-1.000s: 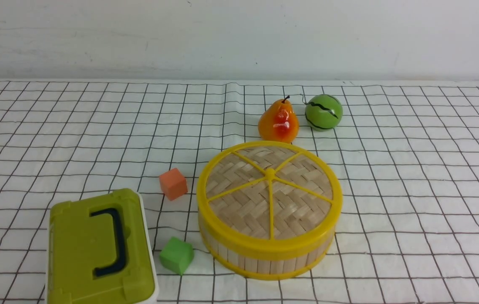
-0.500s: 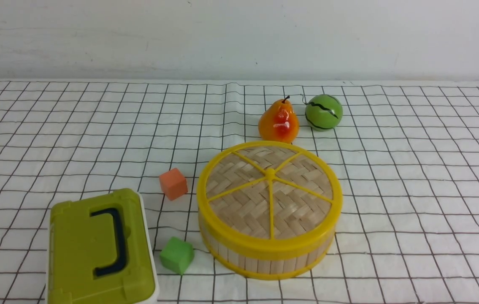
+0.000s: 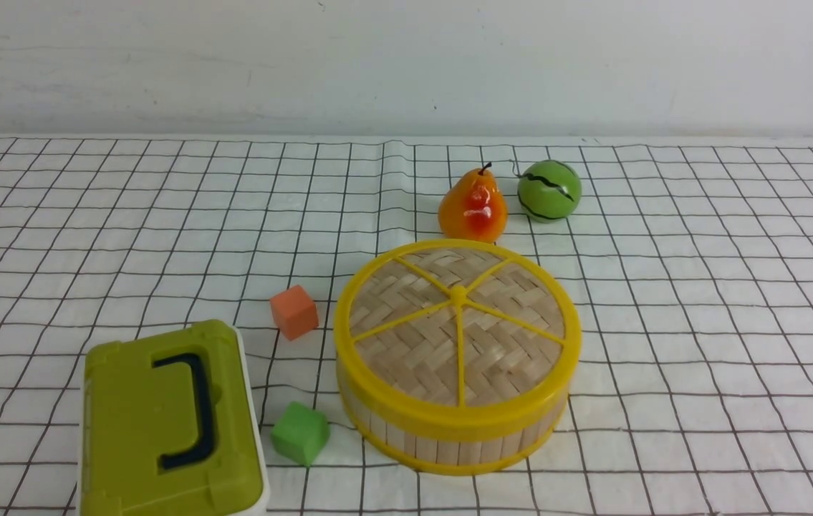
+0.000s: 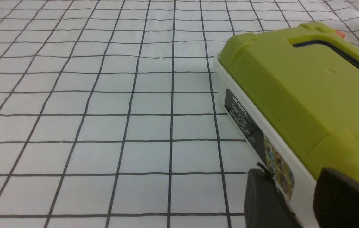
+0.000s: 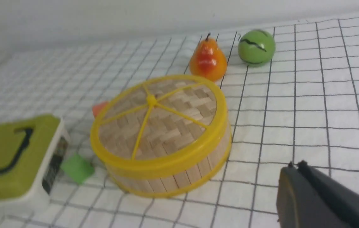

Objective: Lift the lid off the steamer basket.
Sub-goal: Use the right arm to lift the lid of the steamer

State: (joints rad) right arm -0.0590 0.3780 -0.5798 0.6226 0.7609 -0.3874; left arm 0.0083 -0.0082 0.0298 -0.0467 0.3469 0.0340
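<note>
Item: lid (image 3: 458, 322), round, no long axis; seated on the basket (image 3: 449, 441), near and a little right of centre, box (image 3: 170, 423) to its left.

Right gripper (image 5: 296, 172): lid lies ahead of it and leftward, nothing between (my pick for the approach, I judge); its fingers are closed, holding nothing.

Left gripper (image 4: 293, 177): fingers spread, holding nothing, just beside the box, which stands between it and the lid.

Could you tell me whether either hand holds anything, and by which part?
Nothing is held; the left hand and right hand are clear of the lid on the steamer basket.
</note>
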